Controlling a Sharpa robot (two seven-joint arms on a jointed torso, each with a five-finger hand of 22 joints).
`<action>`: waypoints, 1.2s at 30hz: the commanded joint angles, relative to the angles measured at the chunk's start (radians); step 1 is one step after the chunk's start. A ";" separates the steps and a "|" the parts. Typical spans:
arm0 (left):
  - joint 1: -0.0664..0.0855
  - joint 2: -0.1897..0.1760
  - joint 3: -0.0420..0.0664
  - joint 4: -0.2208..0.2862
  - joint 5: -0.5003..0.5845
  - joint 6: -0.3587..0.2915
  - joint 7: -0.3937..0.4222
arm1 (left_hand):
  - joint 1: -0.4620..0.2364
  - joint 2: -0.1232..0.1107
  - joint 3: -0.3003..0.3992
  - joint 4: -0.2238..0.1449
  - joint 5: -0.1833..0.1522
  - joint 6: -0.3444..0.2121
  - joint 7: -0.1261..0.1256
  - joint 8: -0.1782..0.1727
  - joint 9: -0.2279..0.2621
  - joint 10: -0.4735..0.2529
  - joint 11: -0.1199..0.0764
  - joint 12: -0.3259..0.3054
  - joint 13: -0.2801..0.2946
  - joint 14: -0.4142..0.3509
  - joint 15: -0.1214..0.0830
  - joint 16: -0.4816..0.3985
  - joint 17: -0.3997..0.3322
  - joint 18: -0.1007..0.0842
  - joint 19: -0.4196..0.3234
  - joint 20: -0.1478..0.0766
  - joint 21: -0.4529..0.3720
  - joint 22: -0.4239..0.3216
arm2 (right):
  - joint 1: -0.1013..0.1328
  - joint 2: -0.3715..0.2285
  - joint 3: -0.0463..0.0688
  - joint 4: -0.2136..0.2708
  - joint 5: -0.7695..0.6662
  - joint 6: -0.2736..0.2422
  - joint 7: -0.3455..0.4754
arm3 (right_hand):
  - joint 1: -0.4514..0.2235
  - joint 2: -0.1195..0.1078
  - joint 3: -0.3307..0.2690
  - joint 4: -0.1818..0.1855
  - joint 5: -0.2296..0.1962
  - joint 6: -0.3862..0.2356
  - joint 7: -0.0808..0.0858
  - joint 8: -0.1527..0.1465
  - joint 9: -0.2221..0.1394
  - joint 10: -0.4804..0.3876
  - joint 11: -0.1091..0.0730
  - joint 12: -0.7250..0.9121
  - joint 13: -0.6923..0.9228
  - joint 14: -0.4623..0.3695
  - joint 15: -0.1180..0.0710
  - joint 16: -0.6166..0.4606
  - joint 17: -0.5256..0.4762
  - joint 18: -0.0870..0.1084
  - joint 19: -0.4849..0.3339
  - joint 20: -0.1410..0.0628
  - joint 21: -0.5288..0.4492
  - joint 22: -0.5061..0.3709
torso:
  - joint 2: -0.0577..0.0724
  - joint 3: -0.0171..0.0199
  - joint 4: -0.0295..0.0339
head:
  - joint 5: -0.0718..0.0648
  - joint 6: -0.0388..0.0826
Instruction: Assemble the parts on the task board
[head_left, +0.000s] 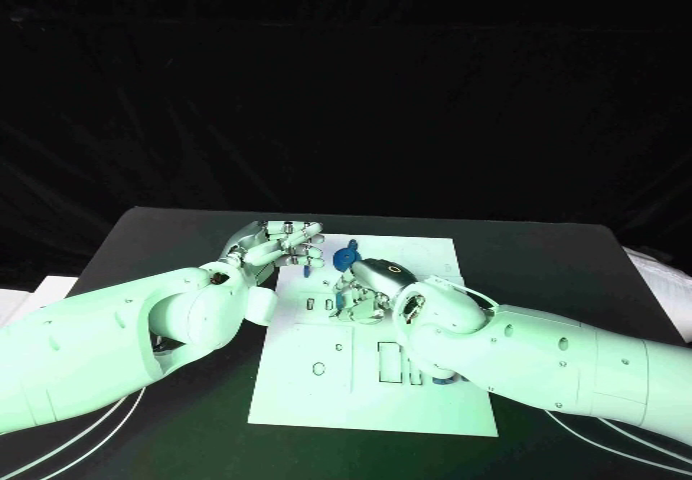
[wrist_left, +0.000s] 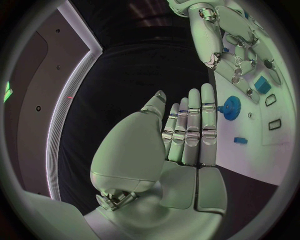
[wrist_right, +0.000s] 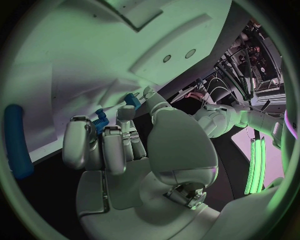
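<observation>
White task board (head_left: 378, 400) lies on the black table (head_left: 577, 260) in front of me, its long axis running away from the robot, with dark-outlined rectangular slots near the middle. I see a blue gear (head_left: 345, 260) standing at the far part of the board, just beside my left hand (head_left: 281, 243); from the left wrist view the same gear (wrist_left: 232, 107) sits on edge against the board, beside the straightened fingertips (wrist_left: 209, 95), with a small blue block (wrist_left: 262, 85) and a short blue peg (wrist_left: 240, 140) lying nearby on the plate. That left hand is flat, fingers together and extended, clasping nothing. My right hand (head_left: 364, 290) is over the board's middle, fingers curled above the surface; in the right wrist view small blue pieces (wrist_right: 101, 120) show between its fingertips, but I cannot tell whether it actually grips one. A long blue bar (wrist_right: 16, 141) lies at the board's edge.
</observation>
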 joint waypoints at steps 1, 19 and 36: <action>0.000 0.003 0.001 -0.001 0.002 0.023 0.000 | -0.003 0.004 -0.001 -0.006 -0.005 0.002 0.006 -0.006 0.000 -0.003 0.003 -0.006 -0.001 -0.007 0.002 -0.003 0.001 0.014 -0.006 -0.001 -0.005 0.002 | 0.000 -0.007 0.000 0.014 0.024 -0.122 0.046 | 0.005 0.005 -0.013 0.004 0.009 -0.006 0.001 0.002 0.000 -0.008 0.000 0.003 0.000 0.066 0.006 -0.005 0.083 0.019 -0.005 0.002 -0.005 0.000 | 0.000 0.0010 0.0000 | -0.001 0.001; 0.020 0.000 0.001 -0.061 -0.329 0.129 -0.404 | -0.084 -0.012 0.012 0.020 -0.005 0.084 -0.083 0.055 0.030 0.247 -0.106 0.243 0.181 0.378 -0.112 1.074 0.933 -0.064 0.316 -0.108 0.682 0.687 | 0.133 -0.302 0.018 0.196 0.555 0.044 0.430 | 0.096 0.063 -0.045 -0.003 0.030 -0.001 -0.001 0.021 0.004 -0.002 -0.003 0.040 0.005 0.062 0.004 -0.018 0.067 0.024 -0.016 0.002 -0.023 -0.023 | -0.020 0.0061 -0.0166 | 0.014 0.005; 0.119 0.152 0.001 -0.172 -0.968 0.471 -0.947 | -0.240 0.070 -0.194 0.145 -0.051 -0.008 -0.117 0.345 0.234 0.121 -0.124 0.993 0.911 0.398 -0.134 1.269 1.118 -0.102 0.359 -0.126 0.915 0.977 | 0.213 -0.451 0.017 0.183 0.797 0.058 0.461 | 0.110 0.079 -0.048 -0.006 0.034 0.004 -0.002 0.025 0.003 0.008 -0.005 0.053 0.008 0.056 0.002 -0.037 0.039 0.029 -0.028 -0.001 -0.038 -0.047 | -0.042 0.0130 -0.0324 | 0.031 -0.001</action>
